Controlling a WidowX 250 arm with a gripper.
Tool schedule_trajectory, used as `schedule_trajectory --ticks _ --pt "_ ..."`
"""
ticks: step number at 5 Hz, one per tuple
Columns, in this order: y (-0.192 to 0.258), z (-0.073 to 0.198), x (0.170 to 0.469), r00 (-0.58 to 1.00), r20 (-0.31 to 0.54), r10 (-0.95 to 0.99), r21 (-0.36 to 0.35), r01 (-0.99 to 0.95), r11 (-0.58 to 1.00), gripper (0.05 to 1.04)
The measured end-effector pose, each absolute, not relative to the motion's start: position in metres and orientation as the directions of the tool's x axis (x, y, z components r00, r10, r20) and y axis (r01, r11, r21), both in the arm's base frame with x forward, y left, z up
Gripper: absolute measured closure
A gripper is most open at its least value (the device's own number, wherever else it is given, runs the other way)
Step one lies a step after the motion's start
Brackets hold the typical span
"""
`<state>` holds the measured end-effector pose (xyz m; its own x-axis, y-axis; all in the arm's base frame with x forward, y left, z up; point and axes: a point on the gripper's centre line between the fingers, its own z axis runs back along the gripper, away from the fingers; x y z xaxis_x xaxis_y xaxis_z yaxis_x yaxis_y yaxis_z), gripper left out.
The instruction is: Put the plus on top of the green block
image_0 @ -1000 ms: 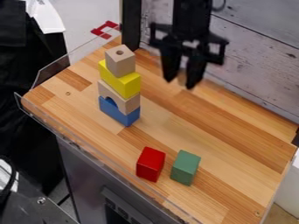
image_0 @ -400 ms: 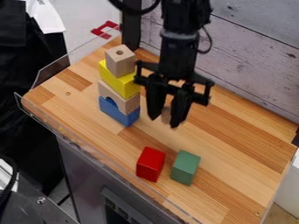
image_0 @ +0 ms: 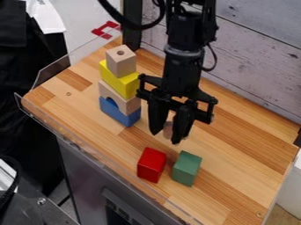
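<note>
The black gripper [image_0: 166, 136] hangs over the middle of the wooden board, behind the red and green blocks and above them. It is shut on a small wooden piece [image_0: 169, 128], mostly hidden between the fingers, so I cannot tell whether it is a plus. The green block [image_0: 187, 168] stands on the board near the front edge, with a bare top.
Just left of the green block stands a red block [image_0: 152, 165]. Left of the gripper rises a tower: blue block [image_0: 119, 113], wooden arch [image_0: 120, 100], yellow block [image_0: 124, 84] and wooden cube [image_0: 121, 61]. A clear rim [image_0: 106, 161] edges the board.
From the back of the board the gripper has come forward and slightly left, toward the red and green blocks, carrying the small wooden piece. The blocks on the board have not moved.
</note>
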<state>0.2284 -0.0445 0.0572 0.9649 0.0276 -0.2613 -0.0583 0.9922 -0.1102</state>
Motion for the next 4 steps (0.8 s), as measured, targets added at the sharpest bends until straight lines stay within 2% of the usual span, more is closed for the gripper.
schedule_trajectory --ticks 4 --pt "-0.063 0.056 0.213 0.956 -0.282 -0.076 -0.098 0.051 0.994 0.668"
